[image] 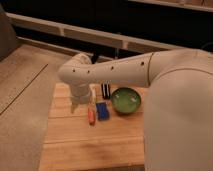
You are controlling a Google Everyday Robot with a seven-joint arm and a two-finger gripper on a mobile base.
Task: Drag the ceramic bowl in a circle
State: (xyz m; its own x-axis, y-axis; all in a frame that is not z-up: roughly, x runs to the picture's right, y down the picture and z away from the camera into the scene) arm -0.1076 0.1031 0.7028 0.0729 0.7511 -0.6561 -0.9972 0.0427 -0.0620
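The ceramic bowl [126, 100] is a round, shallow, glossy green bowl standing upright on the wooden table [75, 145], right of its middle. My white arm reaches in from the right, bends at the far left and points down. My gripper [75, 106] is at the arm's lower end, above the table's left part, well left of the bowl and apart from it. Most of the gripper is hidden by the arm.
Between the gripper and the bowl lie a small orange object [91, 116] and a blue object [102, 110]. A dark upright item [106, 90] stands behind them. My arm's large white body covers the table's right edge. Carpeted floor lies to the left.
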